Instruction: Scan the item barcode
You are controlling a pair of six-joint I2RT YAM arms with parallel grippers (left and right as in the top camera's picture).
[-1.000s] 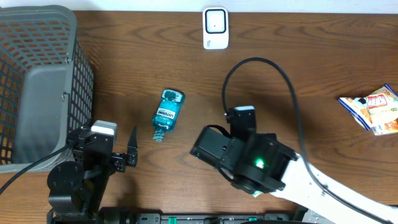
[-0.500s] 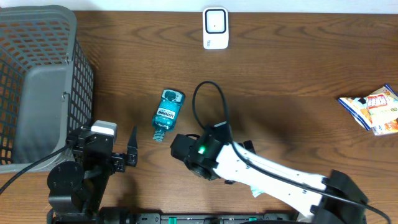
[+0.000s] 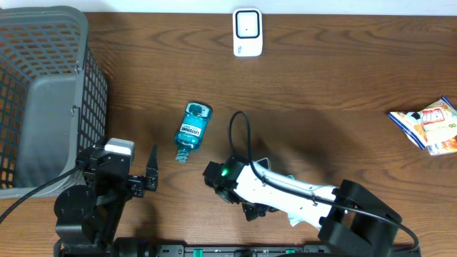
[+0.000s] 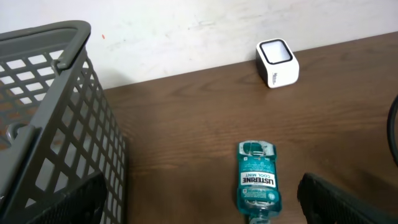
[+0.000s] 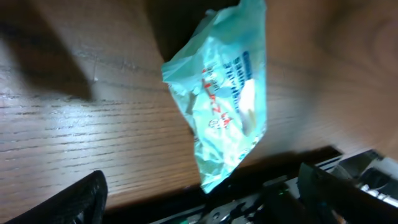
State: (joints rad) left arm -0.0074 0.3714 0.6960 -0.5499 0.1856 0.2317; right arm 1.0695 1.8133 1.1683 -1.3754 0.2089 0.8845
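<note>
A crumpled pale green packet (image 5: 224, 106) with red and blue print lies at the table's front edge in the right wrist view. My right gripper (image 5: 208, 202) hangs open just short of it, one dark finger on each side and neither touching. In the overhead view the folded right arm (image 3: 251, 207) mostly hides this packet. A teal Listerine bottle (image 3: 193, 130) lies flat mid-table, also in the left wrist view (image 4: 257, 180). My left gripper (image 4: 202, 190) is open and empty, raised near the front left (image 3: 146, 175). The white scanner (image 3: 247, 32) stands at the far edge.
A grey mesh basket (image 3: 43, 93) fills the left side, close to the left arm. Colourful snack packets (image 3: 428, 125) lie at the right edge. The right arm's black cable (image 3: 239, 135) loops over the table near the bottle.
My right arm has come down to the front edge, bringing its wrist over the pale green packet. The left arm and the bottle have not moved.
</note>
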